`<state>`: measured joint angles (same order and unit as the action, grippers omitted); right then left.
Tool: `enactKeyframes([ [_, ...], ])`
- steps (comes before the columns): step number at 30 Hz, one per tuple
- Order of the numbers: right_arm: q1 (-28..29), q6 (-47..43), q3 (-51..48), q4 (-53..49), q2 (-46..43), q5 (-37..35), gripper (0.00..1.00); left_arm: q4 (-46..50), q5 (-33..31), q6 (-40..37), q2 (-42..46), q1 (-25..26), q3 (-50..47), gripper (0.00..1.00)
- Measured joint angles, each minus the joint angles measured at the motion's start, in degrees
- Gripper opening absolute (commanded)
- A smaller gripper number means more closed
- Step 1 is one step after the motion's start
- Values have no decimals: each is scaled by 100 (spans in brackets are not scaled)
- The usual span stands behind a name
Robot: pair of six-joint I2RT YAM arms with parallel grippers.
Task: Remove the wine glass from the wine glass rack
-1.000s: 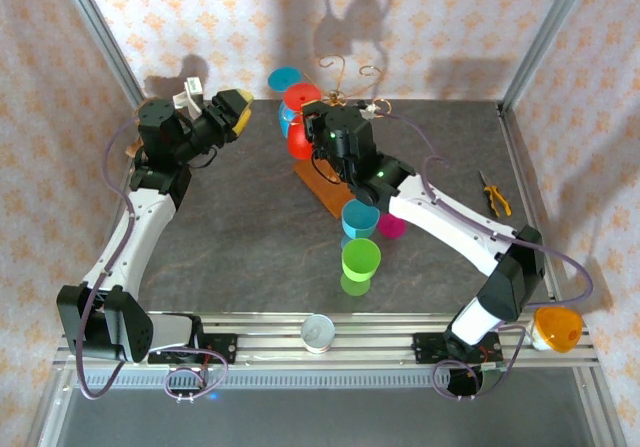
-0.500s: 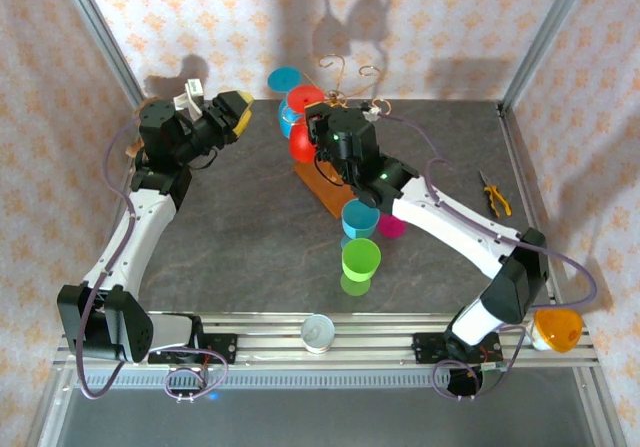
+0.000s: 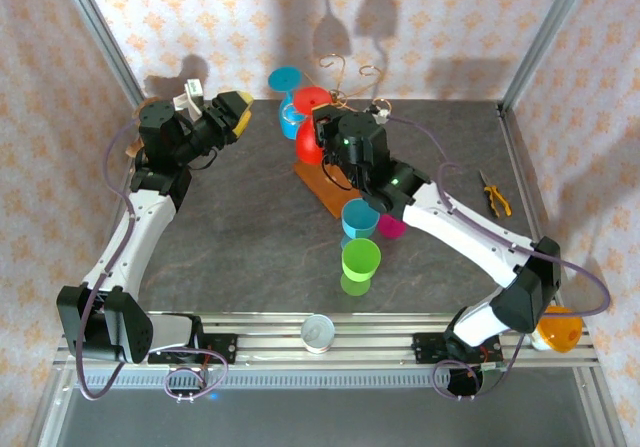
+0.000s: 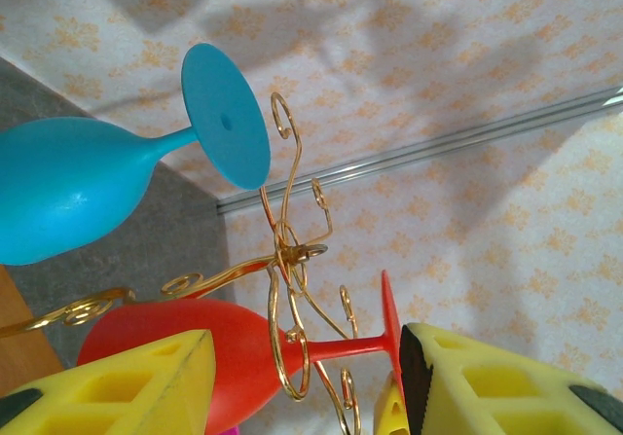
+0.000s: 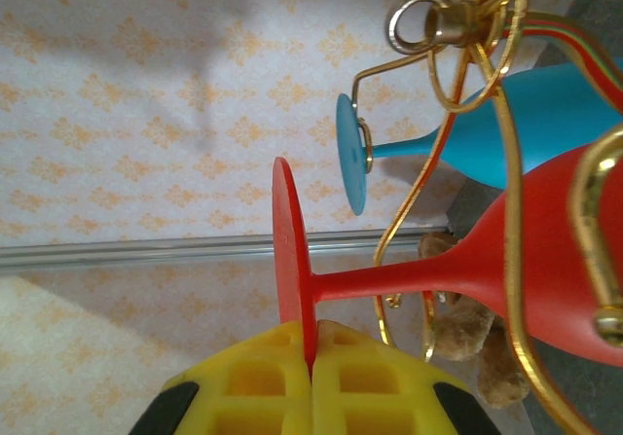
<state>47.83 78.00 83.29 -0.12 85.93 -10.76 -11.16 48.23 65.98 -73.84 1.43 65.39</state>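
Now right gripper [image 5: 311, 345] pinches red wine glass [image 5: 545, 270] by its foot, to carry it away from gold wine glass rack [image 5: 456, 17]; left gripper [image 4: 304, 377] hangs spread.

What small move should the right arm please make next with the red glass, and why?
Probably keep carrying the red glass slowly away from the rack, clear of its wires. The right gripper is shut on the rim of the glass's foot, and the stem is already out of the gold loops of the rack, but touching the wires could still snag or tip the rack.
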Motion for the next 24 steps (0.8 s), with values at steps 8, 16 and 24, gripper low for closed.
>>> enactKeyframes([
  [8,0,0,-146,-105,-39,57,0,26,-4,-35,11,0,-20,52],
  [16,0,-94,-181,-330,-315,195,0,131,-61,-66,151,-11,-101,52],
  [24,0,-221,-284,-503,-505,254,0,146,-68,-138,153,-11,-105,52],
])
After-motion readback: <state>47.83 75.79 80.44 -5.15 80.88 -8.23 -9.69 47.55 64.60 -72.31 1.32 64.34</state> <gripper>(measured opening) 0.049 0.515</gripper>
